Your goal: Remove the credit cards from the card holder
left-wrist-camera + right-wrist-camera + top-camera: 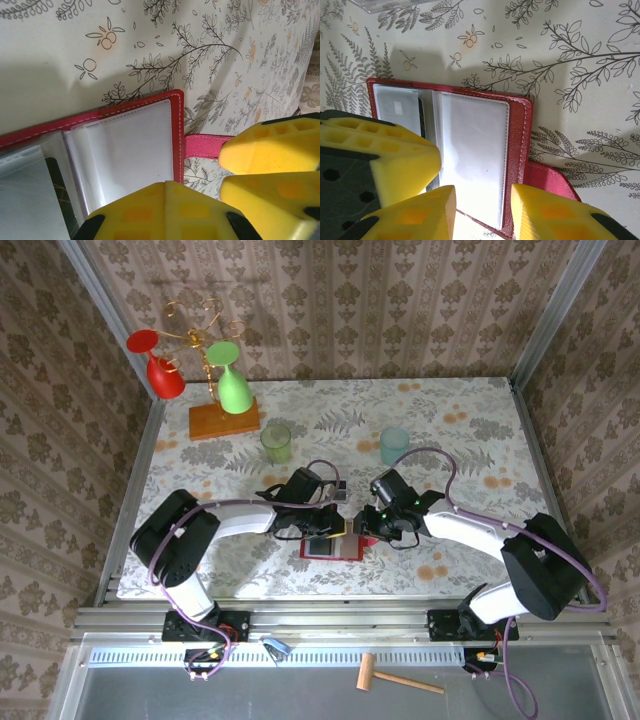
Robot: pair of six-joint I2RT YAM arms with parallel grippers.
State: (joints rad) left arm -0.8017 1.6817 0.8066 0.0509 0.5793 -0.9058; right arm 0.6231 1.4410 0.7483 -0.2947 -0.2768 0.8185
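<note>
While your right gripper (482, 202) straddles the open card holder (522, 130)'s edge, jaws apart, your left gripper (165, 200) looks pinched closed. It's over the pockets (475, 150).

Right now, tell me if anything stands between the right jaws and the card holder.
Nothing visible does. The right gripper has its jaws open astride the card holder at its outer edge, next to the red strap tab.

Red goblet (160, 368), green goblet (233, 383) on rack (222, 421) back-L; green cup (276, 443), teal cup (394, 446) mid-table; mallet (396, 677) off-table.
</note>
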